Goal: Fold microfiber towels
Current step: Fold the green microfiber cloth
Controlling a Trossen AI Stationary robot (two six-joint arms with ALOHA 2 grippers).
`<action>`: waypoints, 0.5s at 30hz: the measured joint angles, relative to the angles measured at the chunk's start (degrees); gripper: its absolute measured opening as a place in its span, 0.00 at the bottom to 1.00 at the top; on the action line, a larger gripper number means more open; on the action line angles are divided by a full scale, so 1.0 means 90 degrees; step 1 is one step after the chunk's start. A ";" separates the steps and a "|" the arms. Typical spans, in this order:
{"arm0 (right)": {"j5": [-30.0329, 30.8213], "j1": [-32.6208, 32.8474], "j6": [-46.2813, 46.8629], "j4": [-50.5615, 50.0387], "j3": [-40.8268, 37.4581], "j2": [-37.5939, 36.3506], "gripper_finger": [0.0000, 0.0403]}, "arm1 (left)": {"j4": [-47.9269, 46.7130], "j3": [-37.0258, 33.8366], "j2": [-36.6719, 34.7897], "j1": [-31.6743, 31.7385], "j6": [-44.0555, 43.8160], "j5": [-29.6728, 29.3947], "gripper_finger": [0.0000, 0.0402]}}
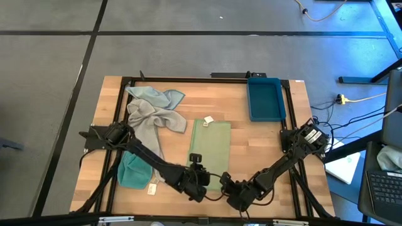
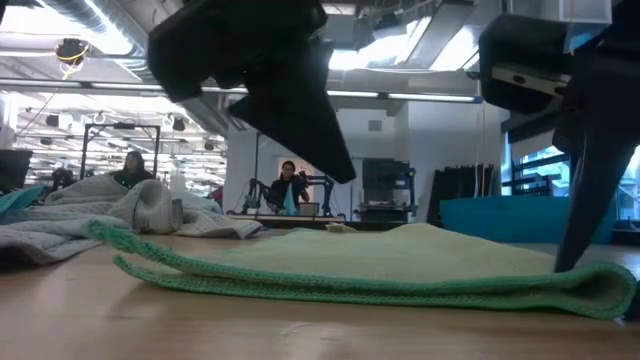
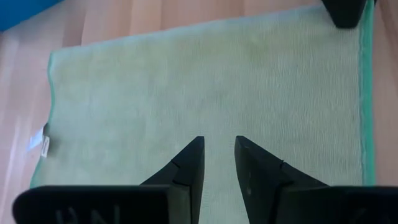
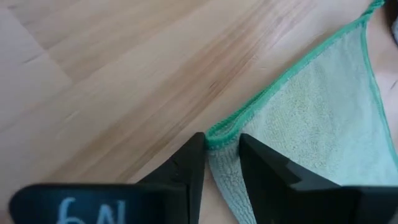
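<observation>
From above, the green towel (image 1: 211,145) lies folded once, just ahead of both grippers; three other towels (image 1: 151,116) wait unfolded beyond the left gripper (image 1: 196,164). Its wrist view shows narrow, empty jaws. The right gripper (image 4: 222,144) is closing on the towel's corner.

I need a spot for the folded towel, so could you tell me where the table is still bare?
Bare wood lies between the green towel and the blue tray, and on below the tray toward the right arm. The left side is crowded: grey towel, pale blue towel, teal towel.
</observation>
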 joint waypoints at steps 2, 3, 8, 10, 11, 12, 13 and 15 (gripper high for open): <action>-0.0004 0.0002 -0.0006 -0.0021 0.0000 0.0000 0.20 | -0.0049 0.0000 0.0000 -0.0024 -0.0059 -0.0019 0.21; -0.0010 0.0002 -0.0006 -0.0026 0.0000 0.0000 0.18 | -0.0053 0.0000 0.0000 -0.0034 -0.0067 -0.0019 0.21; 0.0009 0.0000 -0.0005 -0.0083 -0.0002 0.0000 0.03 | -0.0093 0.0000 0.0000 -0.0070 -0.0067 -0.0046 0.21; 0.0040 0.0000 -0.0013 -0.0080 -0.0002 0.0000 0.03 | -0.0188 0.0000 0.0000 -0.0098 -0.0084 -0.0044 0.21; 0.0079 0.0000 -0.0011 -0.0081 -0.0002 0.0000 0.03 | -0.0211 0.0000 0.0000 -0.0110 -0.0076 -0.0046 0.21; 0.0108 0.0000 -0.0011 -0.0082 -0.0002 0.0000 0.04 | -0.0210 0.0000 0.0000 -0.0127 -0.0059 -0.0045 0.21; 0.0114 0.0000 -0.0013 -0.0080 -0.0002 0.0000 0.05 | -0.0211 0.0000 0.0000 -0.0150 -0.0049 -0.0037 0.21; 0.0118 -0.0002 -0.0016 -0.0076 -0.0002 0.0000 0.04 | -0.0219 0.0000 0.0000 -0.0197 -0.0031 0.0051 0.21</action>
